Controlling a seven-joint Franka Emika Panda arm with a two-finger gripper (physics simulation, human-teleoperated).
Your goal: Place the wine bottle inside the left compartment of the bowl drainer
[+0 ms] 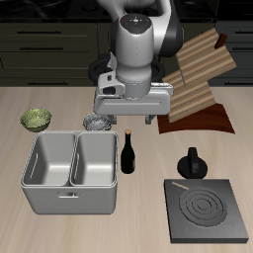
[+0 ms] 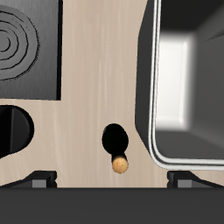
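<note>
Nothing's done yet, far as I'm seeing. The wine bottle is standing upright on the table, just beside the bowl drainer but outside it, next to the outer wall of one well. Both wells are showing bare grey inside, no bottle in either.

The gripper is hanging above and a bit behind the bottle, not touching it. In the wrist view I'm looking straight down on the bottle's pale cap w/ the dark body round it, and the drainer's rim close alongside. The fingers are showing as dark tips, well apart, bottle between them but lower down – so I'm reading the jaws as spread wide, holding nothing.

Other stuff: black pot w/ knob, dark square plate w/ rings, wooden rack at the back, small green bowl.

Still left, by my guess: dropping down, grabbing the neck, lifting over the rim, setting it in the left compartment. Basically the whole job.
</note>
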